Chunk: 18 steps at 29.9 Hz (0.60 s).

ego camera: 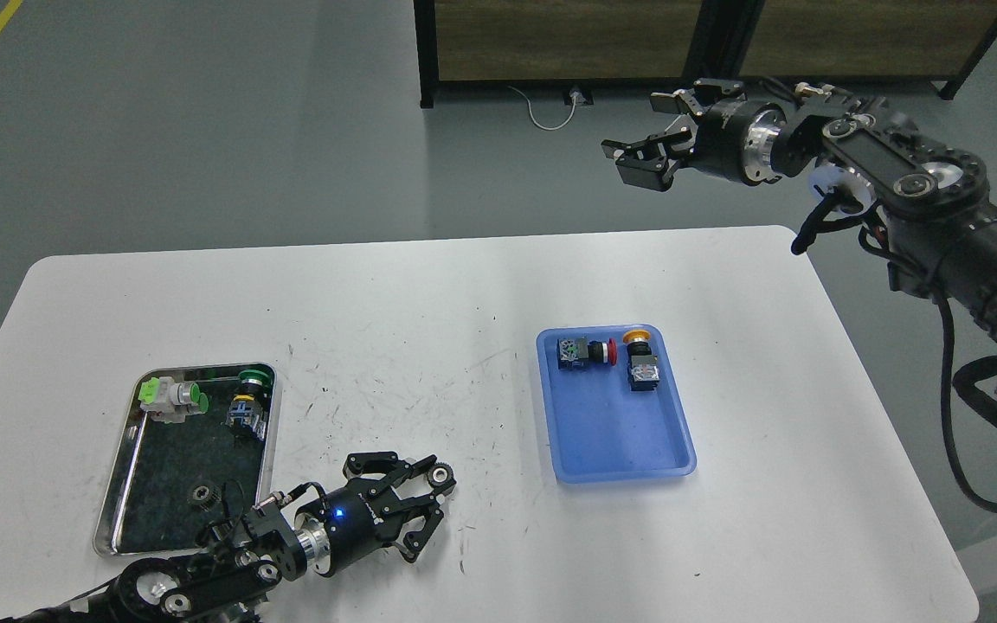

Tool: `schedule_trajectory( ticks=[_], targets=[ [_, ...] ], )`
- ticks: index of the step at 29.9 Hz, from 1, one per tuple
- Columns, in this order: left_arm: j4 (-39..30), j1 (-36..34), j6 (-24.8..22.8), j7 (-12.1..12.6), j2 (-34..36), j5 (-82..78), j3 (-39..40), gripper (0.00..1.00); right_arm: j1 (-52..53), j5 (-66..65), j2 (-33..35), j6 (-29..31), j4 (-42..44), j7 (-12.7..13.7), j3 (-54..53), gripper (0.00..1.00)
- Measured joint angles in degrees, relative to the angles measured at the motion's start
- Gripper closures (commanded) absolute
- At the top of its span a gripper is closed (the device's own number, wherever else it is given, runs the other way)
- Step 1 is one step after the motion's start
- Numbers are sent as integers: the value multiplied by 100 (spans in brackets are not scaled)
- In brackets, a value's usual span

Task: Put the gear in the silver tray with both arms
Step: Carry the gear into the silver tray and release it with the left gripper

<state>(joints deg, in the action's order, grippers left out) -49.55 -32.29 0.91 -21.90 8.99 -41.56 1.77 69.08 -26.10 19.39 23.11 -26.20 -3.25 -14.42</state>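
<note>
The silver tray [168,472] lies at the table's front left. A small dark gear [202,495] lies in its near part. My left gripper [431,517] is just right of the tray, low over the table, with its fingers mostly closed. A small round part shows at its upper fingertip [440,474]; I cannot tell what it is. My right gripper [637,162] is raised high beyond the table's far edge, open and empty.
Two green-capped switch parts [171,398] [249,400] lie in the silver tray's far end. A blue plastic tray [624,433] right of centre holds a red push-button [587,352] and an orange-capped one [640,362]. The white table [429,346] ends at a near right corner.
</note>
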Motion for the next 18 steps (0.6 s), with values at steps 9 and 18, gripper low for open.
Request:
schedule_trajectory(
  ticks=[9, 18],
  targets=[
    [-103, -239, -51, 187, 41, 53, 18, 74, 0, 0, 4, 1, -1, 0, 0, 12],
    [-458, -792, -260, 267, 799, 547, 521, 74, 0, 0, 4, 1, 1, 0, 0, 12]
  ],
)
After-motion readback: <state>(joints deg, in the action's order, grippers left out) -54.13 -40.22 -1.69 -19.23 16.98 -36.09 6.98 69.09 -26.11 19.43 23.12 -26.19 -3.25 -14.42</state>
